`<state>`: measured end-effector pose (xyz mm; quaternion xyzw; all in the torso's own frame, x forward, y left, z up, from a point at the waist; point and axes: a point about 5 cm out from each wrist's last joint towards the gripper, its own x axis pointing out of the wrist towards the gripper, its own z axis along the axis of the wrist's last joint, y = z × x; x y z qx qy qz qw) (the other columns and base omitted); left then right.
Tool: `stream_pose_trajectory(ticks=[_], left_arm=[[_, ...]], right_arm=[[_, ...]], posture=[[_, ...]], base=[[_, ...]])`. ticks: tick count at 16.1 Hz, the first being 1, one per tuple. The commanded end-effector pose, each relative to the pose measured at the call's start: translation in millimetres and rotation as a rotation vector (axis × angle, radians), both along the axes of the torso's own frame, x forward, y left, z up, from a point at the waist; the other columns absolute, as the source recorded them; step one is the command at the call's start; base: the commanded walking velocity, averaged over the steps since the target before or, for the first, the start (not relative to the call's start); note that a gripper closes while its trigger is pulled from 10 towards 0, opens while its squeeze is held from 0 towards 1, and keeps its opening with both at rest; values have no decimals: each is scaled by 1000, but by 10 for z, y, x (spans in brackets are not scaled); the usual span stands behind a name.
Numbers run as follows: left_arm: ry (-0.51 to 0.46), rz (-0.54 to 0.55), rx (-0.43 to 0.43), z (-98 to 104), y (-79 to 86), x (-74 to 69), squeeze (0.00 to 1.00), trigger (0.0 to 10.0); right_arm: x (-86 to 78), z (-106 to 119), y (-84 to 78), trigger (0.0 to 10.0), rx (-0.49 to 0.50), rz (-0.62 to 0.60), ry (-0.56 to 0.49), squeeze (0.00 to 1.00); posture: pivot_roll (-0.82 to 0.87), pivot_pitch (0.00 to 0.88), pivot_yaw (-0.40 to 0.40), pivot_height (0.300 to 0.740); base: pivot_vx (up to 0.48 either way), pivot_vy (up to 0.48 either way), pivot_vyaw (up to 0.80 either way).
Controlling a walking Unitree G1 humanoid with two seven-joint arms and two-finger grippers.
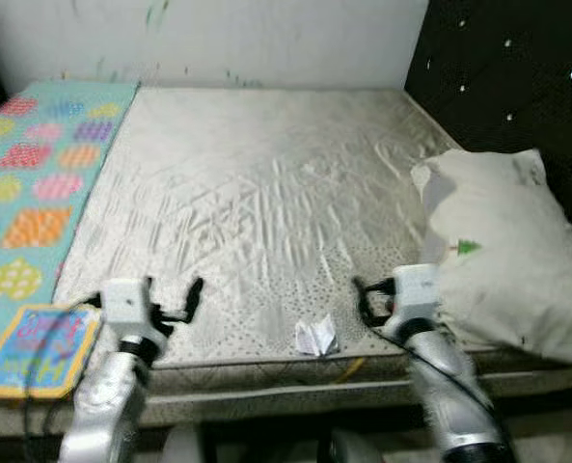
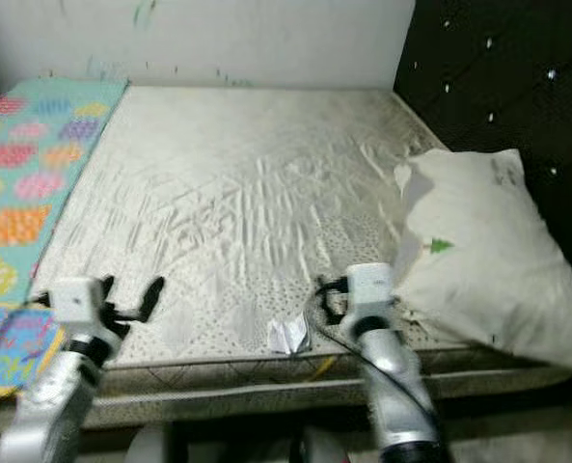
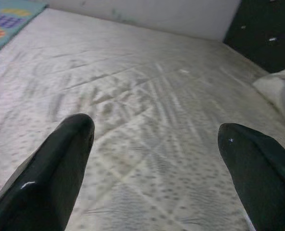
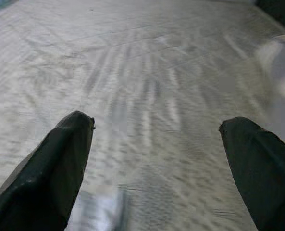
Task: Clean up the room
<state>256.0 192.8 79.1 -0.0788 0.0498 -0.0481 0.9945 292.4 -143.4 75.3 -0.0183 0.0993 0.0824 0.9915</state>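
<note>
A crumpled white scrap of paper lies on the bare quilted mattress near its front edge. My left gripper hovers over the front left of the mattress, open and holding nothing; the left wrist view looks between its fingers at empty mattress. My right gripper is open just right of the paper, close to the pillow. In the right wrist view a blurred pale patch lies beside one finger.
A patterned turquoise blanket covers the mattress's left side, with a colourful flat book at its front corner. The white pillow leans against the dark studded headboard on the right. A white wall closes the far side.
</note>
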Motion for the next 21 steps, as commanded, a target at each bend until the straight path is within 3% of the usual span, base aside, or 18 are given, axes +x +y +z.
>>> stream_pose_trajectory(ticks=[1, 10, 14, 21], left_arm=[[5, -13, -7, 0, -31, 13, 0, 10000], [24, -8, -13, -28, -38, 7, 0, 10000], [28, -4, -17, -30, -33, 4, 0, 10000], [37, 2, -25, -33, -32, -4, 0, 10000]], right_arm=[[0, 11, -72, 10000, -13, -20, -1, 0], [-11, -55, -37, 10000, -48, 21, 43, 0], [-20, -66, -7, 10000, -58, 44, 55, 0], [-22, -93, -22, 10000, -51, 43, 90, 0]], posture=[[-104, 0, -42, 617], [-104, 0, -45, 617], [-103, 0, -47, 617], [-102, 4, -51, 617]], base=[[0, 0, 0], [0, 0, 0], [0, 0, 800], [0, 0, 0]])
